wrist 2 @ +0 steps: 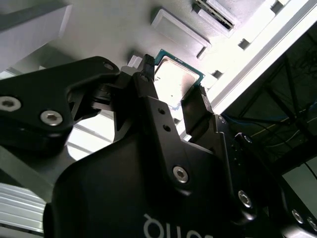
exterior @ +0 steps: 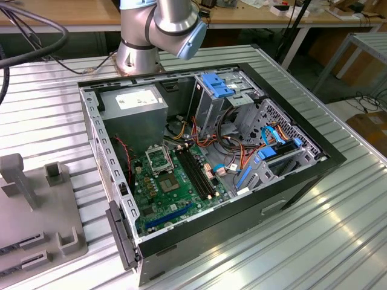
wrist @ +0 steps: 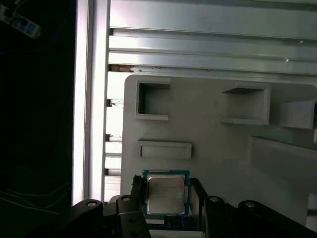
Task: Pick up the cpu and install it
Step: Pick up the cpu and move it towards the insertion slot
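Cpu pinched at the grey tray, well apart from the open computer case

On the ribbed metal table (exterior: 338, 229), the computer case (exterior: 211, 232) lies open with its motherboard (exterior: 175, 187) and socket (exterior: 158, 158) exposed. The grey tray (exterior: 36, 205) sits at the exterior view's left. In both wrist views the gripper (wrist: 166, 181) is over that tray, its fingers pressed against two opposite edges of the cpu (wrist: 166, 194). I cannot tell whether the chip has left the tray. The grip is on thin edges only, so the chip may tilt or slip. A skewed chip would probably seat crooked in the socket and damage its contacts.
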`<state>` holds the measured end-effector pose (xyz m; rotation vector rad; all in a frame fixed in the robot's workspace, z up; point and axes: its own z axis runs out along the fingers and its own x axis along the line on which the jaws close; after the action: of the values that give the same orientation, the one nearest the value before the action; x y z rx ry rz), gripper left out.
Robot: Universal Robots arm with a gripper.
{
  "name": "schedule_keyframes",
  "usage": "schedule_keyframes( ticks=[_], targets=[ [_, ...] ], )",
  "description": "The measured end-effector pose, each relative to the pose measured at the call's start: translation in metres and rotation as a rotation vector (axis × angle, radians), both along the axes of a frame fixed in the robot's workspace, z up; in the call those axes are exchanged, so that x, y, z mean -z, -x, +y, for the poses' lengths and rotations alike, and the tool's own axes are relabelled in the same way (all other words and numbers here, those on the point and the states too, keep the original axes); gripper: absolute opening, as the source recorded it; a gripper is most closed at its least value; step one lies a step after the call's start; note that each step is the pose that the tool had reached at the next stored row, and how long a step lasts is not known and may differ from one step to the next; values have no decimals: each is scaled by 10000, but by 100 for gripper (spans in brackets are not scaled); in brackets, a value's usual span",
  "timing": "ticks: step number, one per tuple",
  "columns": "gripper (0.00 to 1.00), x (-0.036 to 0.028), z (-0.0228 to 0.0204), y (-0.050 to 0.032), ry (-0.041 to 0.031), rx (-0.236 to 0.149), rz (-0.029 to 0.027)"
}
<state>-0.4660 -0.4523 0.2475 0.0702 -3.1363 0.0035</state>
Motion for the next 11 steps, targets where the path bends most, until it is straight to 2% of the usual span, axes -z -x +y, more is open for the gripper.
schedule_keyframes(
  ticks=[11],
  targets=[
    [47, -71, 0, -3, -1, 0, 10]
  ],
)
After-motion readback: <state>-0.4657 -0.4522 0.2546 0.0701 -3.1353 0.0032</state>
